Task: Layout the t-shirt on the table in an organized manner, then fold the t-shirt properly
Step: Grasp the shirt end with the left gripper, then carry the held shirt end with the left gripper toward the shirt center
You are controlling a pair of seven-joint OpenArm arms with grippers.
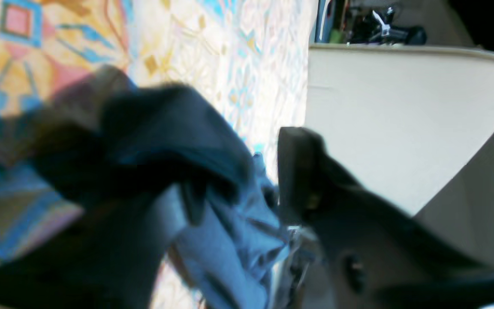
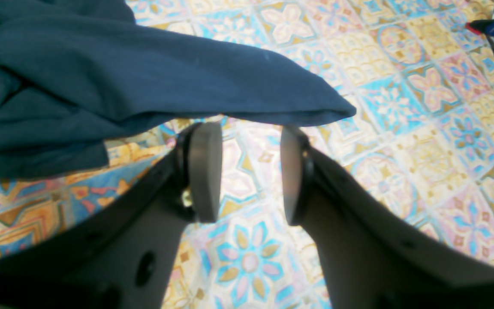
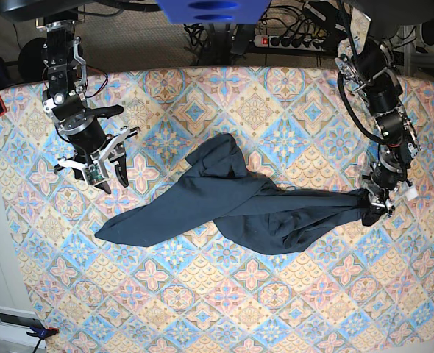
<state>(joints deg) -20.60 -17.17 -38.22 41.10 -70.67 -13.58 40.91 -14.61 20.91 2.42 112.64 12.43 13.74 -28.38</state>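
The dark navy t-shirt (image 3: 232,206) lies twisted and stretched across the middle of the patterned table (image 3: 276,309). Its right end runs into my left gripper (image 3: 369,206) near the table's right edge. In the left wrist view, bunched blue t-shirt (image 1: 230,231) fills the space at the grey pad (image 1: 294,171), and the left gripper (image 1: 247,184) is closing on it. My right gripper (image 3: 108,176) hovers at the left, apart from the shirt. The right wrist view has the right gripper (image 2: 251,171) open and holding nothing, with a t-shirt (image 2: 144,73) edge just beyond its tips over the table (image 2: 401,128).
The table's right edge (image 1: 307,86) lies close to the left gripper, with pale floor (image 1: 401,107) beyond it. A blue clamp (image 2: 491,28) grips the table edge. Cables and a power strip (image 3: 290,37) run behind the table. A white box (image 3: 15,323) sits at the lower left.
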